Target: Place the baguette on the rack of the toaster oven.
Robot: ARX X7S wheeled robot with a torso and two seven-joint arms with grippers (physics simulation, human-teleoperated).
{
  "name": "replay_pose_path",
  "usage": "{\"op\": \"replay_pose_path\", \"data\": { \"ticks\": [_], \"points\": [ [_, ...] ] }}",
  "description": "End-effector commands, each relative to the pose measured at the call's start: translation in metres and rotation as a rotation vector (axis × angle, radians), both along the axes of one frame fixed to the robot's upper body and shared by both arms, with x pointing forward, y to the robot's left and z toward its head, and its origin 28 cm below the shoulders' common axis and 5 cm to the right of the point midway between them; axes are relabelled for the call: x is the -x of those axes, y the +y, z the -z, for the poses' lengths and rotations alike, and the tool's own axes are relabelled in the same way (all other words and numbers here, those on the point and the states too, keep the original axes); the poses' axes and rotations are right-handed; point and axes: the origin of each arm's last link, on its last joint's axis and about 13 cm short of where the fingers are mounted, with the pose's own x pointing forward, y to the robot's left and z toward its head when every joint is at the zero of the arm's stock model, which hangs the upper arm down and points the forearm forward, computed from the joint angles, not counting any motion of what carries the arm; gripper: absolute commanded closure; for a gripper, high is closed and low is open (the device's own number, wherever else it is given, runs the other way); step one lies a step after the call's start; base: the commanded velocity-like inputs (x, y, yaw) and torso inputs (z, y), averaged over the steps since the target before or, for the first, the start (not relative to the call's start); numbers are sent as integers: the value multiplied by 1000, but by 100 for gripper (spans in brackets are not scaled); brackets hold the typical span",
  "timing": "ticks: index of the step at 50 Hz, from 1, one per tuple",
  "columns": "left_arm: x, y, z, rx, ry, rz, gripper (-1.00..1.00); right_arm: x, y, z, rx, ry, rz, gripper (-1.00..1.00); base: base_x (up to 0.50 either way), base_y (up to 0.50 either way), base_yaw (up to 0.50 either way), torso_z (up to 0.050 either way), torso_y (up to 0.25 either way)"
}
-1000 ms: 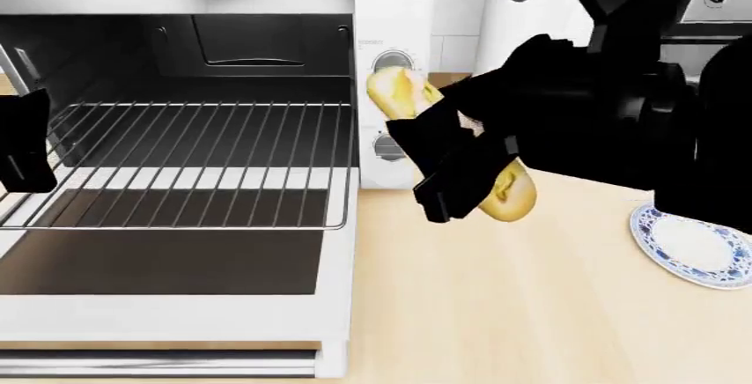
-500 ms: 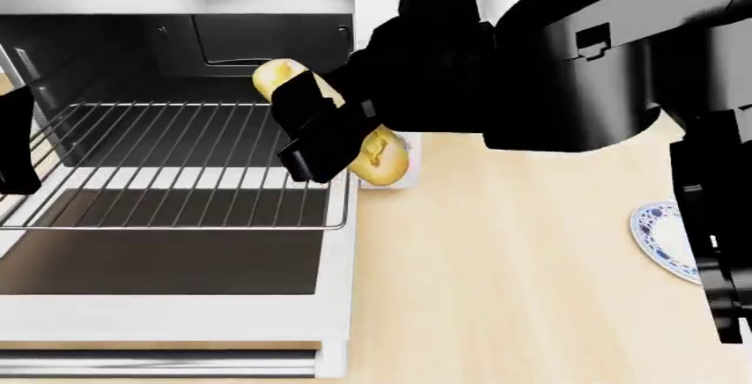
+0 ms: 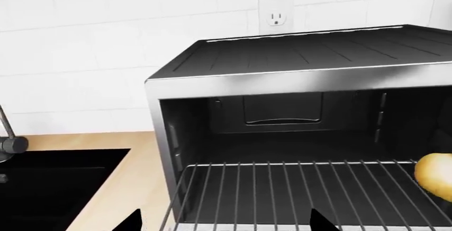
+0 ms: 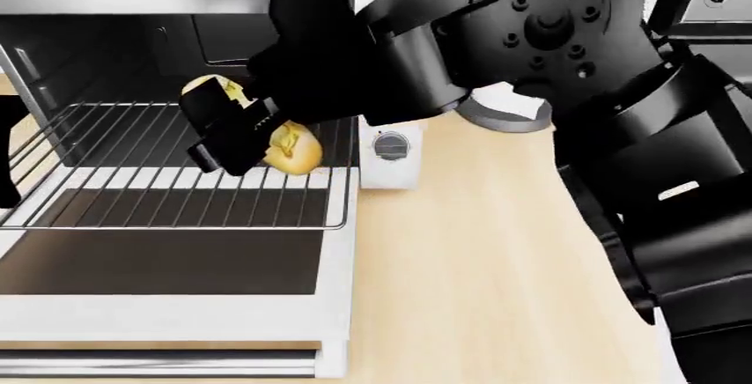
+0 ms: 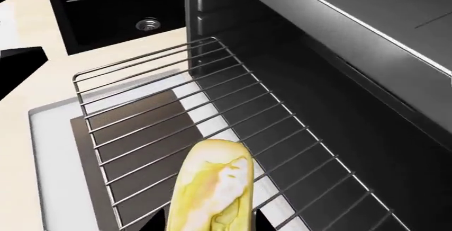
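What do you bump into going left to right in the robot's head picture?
Rack → right gripper holding the baguette → toaster oven's silver dial → bare wooden counter → right arm's black links.

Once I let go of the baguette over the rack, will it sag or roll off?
The baguette juts unsupported from the right gripper without drooping, so it is probably stiff. Its rounded body could roll a little on the rack. Laid across the bars, it should likely settle.
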Motion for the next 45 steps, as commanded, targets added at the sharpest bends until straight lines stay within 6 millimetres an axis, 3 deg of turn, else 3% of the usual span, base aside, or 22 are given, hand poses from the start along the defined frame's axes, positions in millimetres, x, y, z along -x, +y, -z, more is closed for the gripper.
{"op": "replay_pose_path", "data": {
  "ticks": [1,4,5,10,11,15,16,17,21,22,24,33,34,45],
  "points": [
    [1,0,0,-8,8,-6,-100,-20,17,11,46,15,4,100,0,0,0,0,0],
    [1,0,-3,-9,7,-8,-100,-22,21,13,54,34,-2,100,0,0,0,0,0],
    [3,1,-16,-11,5,-9,-100,-24,23,15,71,35,-6,100,0,0,0,0,0],
    [5,3,-2,-8,4,-16,-100,-27,25,18,88,52,-12,100,0,0,0,0,0],
    [5,3,-10,-6,4,-16,-100,-27,25,18,85,57,-11,100,0,0,0,0,0],
    [7,5,1,-3,8,-20,-100,-28,26,21,95,61,-13,100,0,0,0,0,0],
    [6,4,-12,-3,6,-22,-100,-27,26,22,102,65,-14,100,0,0,0,0,0],
    [7,4,-3,-3,4,-23,-100,-27,26,22,104,64,-14,100,0,0,0,0,0],
    [5,4,0,-5,5,-21,-100,-25,26,22,99,81,-16,100,0,0,0,0,0],
    [4,3,-9,-3,5,-20,-100,-25,26,22,101,81,-16,100,0,0,0,0,0],
    [3,2,0,-8,7,-15,-100,-24,27,22,109,84,-14,100,0,0,0,0,0],
    [2,2,0,-11,6,-10,-100,-25,27,26,118,82,-9,100,0,0,0,0,0],
    [2,2,1,-9,8,-10,-100,-25,27,26,117,83,-9,-100,0,0,0,0,0],
    [1,3,2,-2,13,-3,-100,-28,23,25,93,102,-5,-100,0,0,0,0,0]
  ]
}}
